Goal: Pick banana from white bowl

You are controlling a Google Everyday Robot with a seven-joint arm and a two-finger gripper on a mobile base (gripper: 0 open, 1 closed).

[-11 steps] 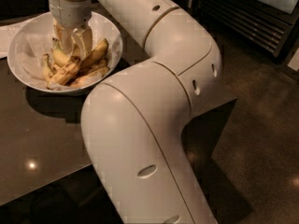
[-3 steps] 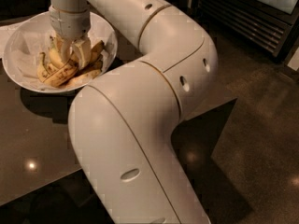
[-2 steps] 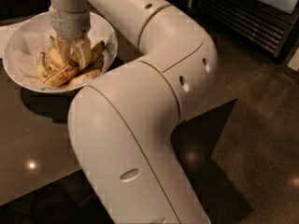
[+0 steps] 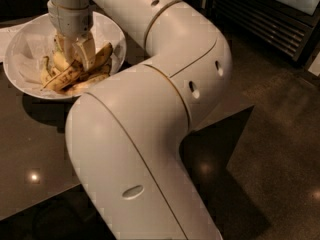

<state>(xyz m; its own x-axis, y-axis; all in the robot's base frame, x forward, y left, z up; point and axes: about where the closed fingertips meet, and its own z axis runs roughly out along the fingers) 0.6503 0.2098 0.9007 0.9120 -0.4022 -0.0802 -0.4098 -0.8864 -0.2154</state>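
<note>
The white bowl (image 4: 20,54) stands at the upper left on a dark table, with a crinkled whitish lining. Several bananas lie in it. The long, slim, speckled banana (image 4: 62,80) lies along the near side of the pile. A plumper banana (image 4: 103,54) lies at the right, and a short one (image 4: 46,68) at the left. My gripper (image 4: 75,51) points straight down into the bowl's middle, right on top of the pile and just above the long banana. The wrist hides part of the bananas behind it.
My arm's big white links (image 4: 150,134) fill the middle of the view and hide much of the dark glossy table (image 4: 30,149). The table's corner (image 4: 245,106) is at the right, with dark floor beyond. A black grilled cabinet (image 4: 270,14) stands at the back right. White paper (image 4: 9,33) lies left of the bowl.
The gripper has stayed down in the bowl among the bananas. Since the oldest frame the arm's near link has shifted a little to the left; the bananas lie about as before.
</note>
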